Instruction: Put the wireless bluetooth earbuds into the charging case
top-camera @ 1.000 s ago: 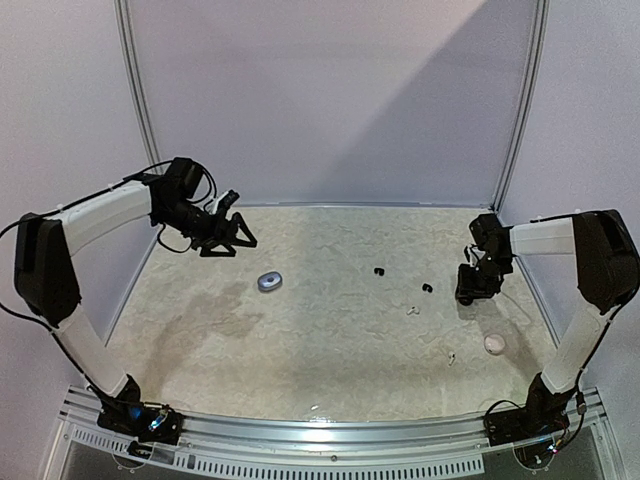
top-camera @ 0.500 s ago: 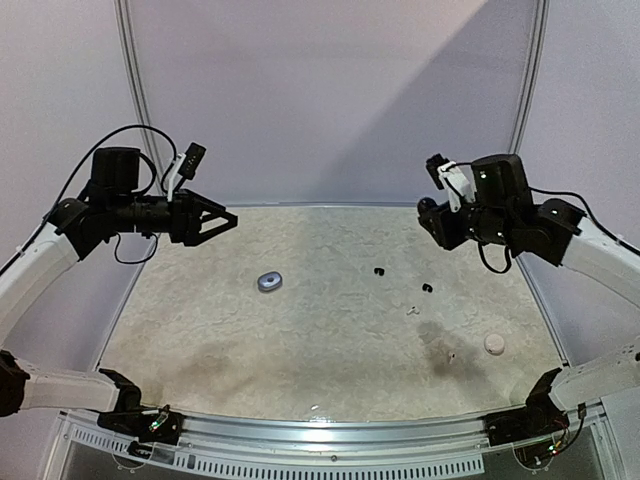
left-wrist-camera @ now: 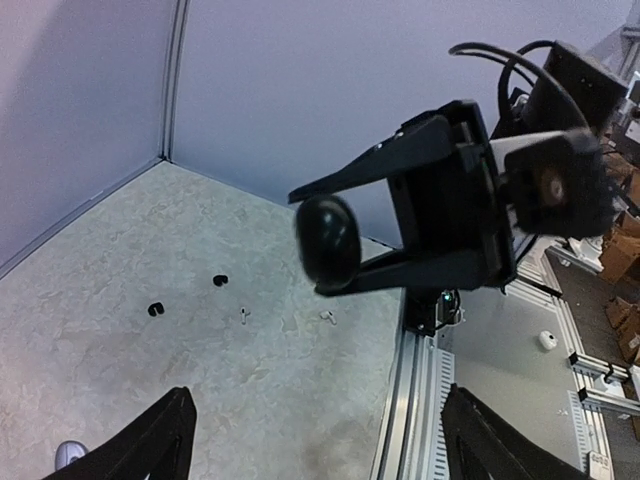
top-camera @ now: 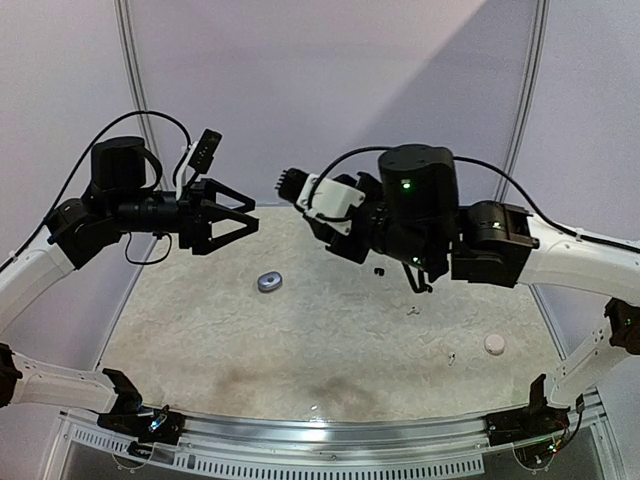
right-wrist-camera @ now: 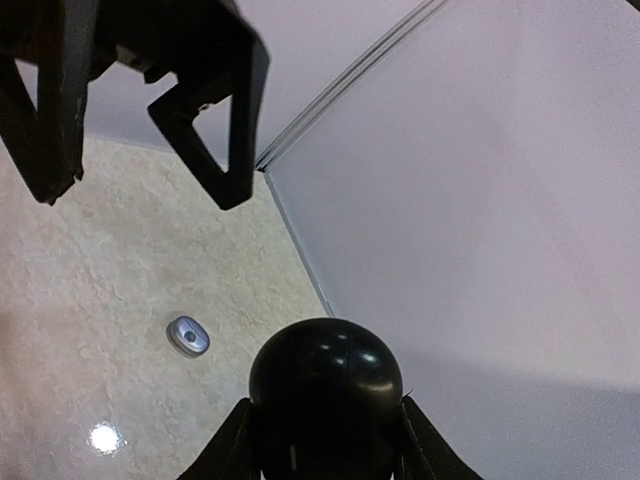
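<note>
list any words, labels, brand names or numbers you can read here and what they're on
No text can be read in any view.
black charging case, held in the right gripper: plain, no marking visible.
silvery grey case: anything on it is too small to read.
green light on the right arm: only a lamp, no characters.
cardboard boxes beyond the table: blurred, nothing legible.
</note>
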Robot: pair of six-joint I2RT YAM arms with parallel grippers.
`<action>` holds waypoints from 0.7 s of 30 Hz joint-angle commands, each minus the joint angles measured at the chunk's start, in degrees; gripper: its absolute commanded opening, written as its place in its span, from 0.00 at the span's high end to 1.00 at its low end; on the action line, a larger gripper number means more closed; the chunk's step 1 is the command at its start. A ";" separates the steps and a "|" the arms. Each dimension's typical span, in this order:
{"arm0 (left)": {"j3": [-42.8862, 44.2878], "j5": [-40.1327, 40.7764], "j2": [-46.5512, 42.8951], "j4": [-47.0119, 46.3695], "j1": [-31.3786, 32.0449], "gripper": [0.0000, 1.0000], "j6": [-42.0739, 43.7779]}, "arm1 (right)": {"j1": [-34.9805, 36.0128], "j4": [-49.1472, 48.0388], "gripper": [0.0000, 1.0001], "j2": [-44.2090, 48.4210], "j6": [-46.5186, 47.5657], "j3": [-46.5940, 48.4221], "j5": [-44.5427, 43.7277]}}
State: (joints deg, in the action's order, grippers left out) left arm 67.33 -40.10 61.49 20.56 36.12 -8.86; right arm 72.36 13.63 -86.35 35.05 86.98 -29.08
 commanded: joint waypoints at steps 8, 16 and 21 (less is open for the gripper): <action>3.62 5.71 2.74 1.87 4.28 0.31 -2.65 | 4.62 -0.88 0.85 -7.52 10.67 8.69 0.90; 6.50 5.37 5.22 2.38 5.32 0.40 -0.14 | 4.90 0.43 0.84 -9.60 10.06 11.82 3.74; 7.01 5.07 5.84 2.07 5.75 0.48 -0.79 | 5.07 0.61 0.84 -10.27 11.06 12.24 3.24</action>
State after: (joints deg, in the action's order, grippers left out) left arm 73.14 -35.64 66.15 22.13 40.58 -9.65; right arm 76.77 14.35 -94.96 45.45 97.43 -27.97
